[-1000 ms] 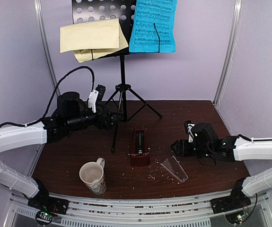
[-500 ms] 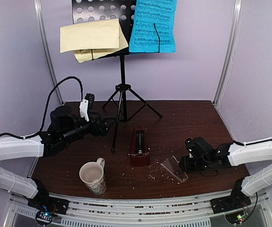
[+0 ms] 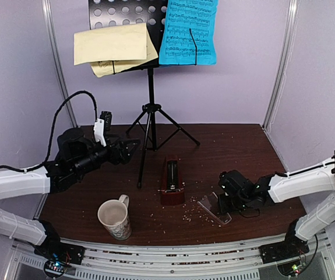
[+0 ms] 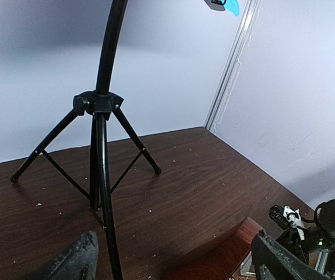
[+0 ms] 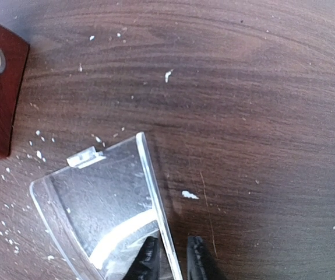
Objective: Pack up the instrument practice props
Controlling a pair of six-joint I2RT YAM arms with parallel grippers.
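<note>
The music stand (image 3: 151,105) is upright on its three legs at the back of the bench (image 3: 237,146). A yellow sheet (image 3: 112,46) and a blue sheet (image 3: 189,32) rest side by side on its perforated tray, the yellow one on the left. The metronome (image 3: 171,184) stands near the middle of the bench, in front of the stand's legs. Its clear cover (image 3: 212,209) is off and lies flat just to its right, apart from it. A mug (image 3: 116,219) sits upright near the front edge, left of the metronome. Pale crumbs (image 3: 199,214) are scattered over the wood.

The left end effector (image 3: 129,147) hangs just left of the stand's pole with its fingers (image 4: 68,262) spread wide and nothing held. From the wrist view, one leg of the stand lies between them without touching either.

The right end effector (image 3: 218,204) is low over the bench at the cover. Its fingertips (image 5: 150,256) are close together and straddle the cover's right edge. Whether they already press on that edge I cannot tell from the wrist view
</note>
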